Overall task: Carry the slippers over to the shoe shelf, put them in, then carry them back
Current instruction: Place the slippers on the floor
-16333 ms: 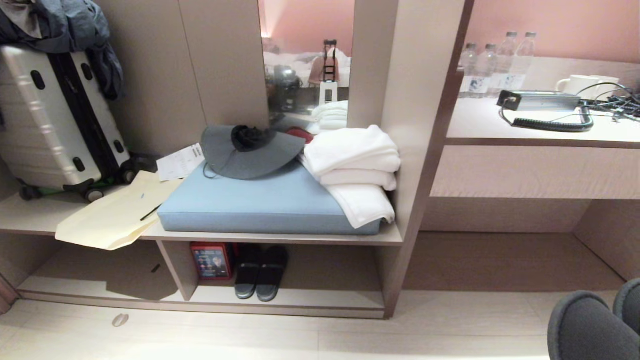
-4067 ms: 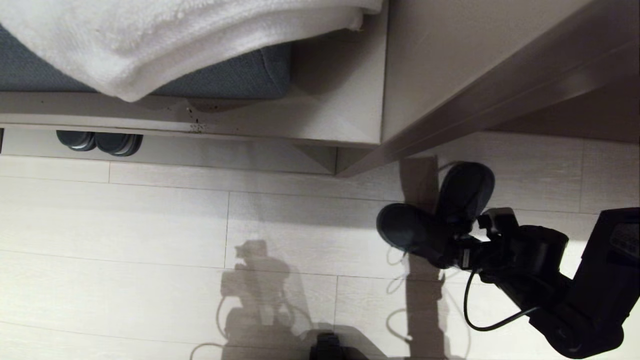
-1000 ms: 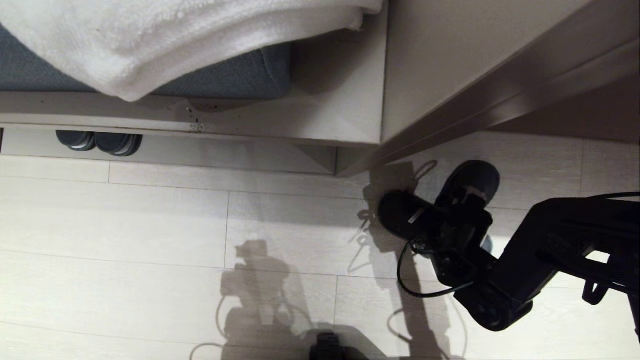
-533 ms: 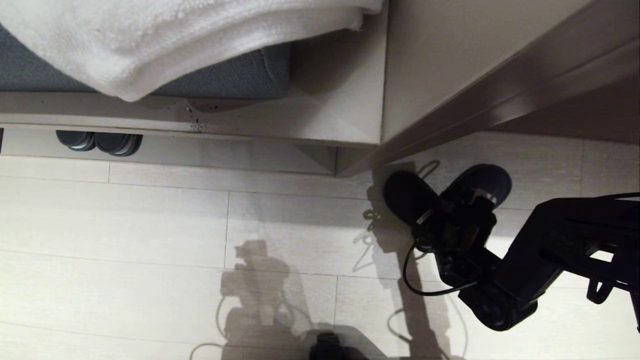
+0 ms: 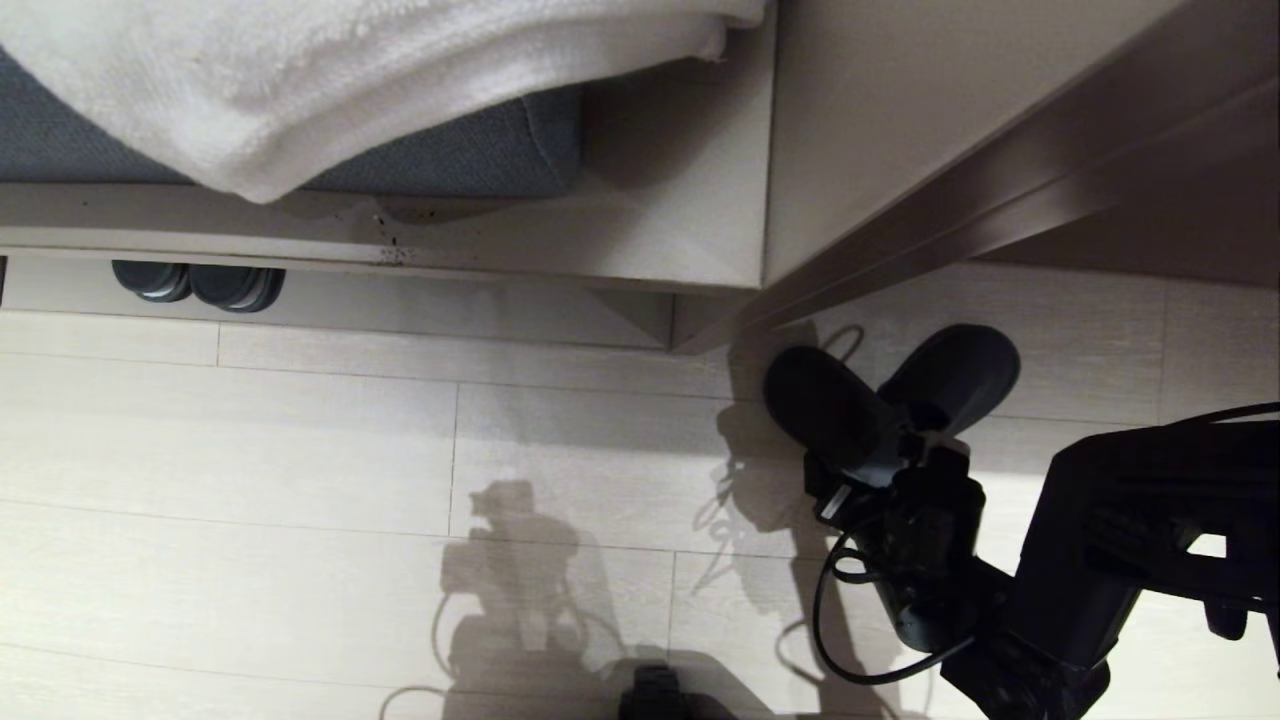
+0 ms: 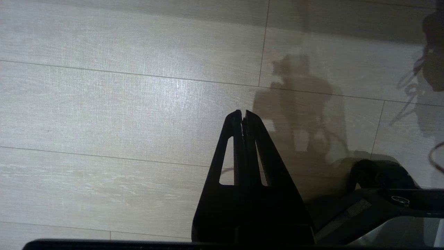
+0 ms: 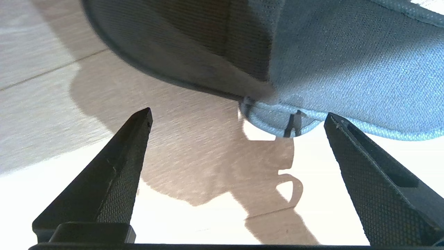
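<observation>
My right gripper [image 7: 236,139] spread wide, empty, low behind slippers [image 5: 890,395] splayed on floor [image 5: 330,440]; heels close together suit single pinch. Left gripper [image 6: 242,118] closed, parked.

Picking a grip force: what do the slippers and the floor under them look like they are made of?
The slippers: grey-blue woven fabric, matte; a fine mesh weave shows close up, so probably soft. The floor: pale wood-look planks with printed grain and a slight sheen, likely hard laminate or tile.

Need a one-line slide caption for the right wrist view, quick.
Right gripper, fingers open, poised just short of the slippers' overlapping heel ends on the floor.
</observation>
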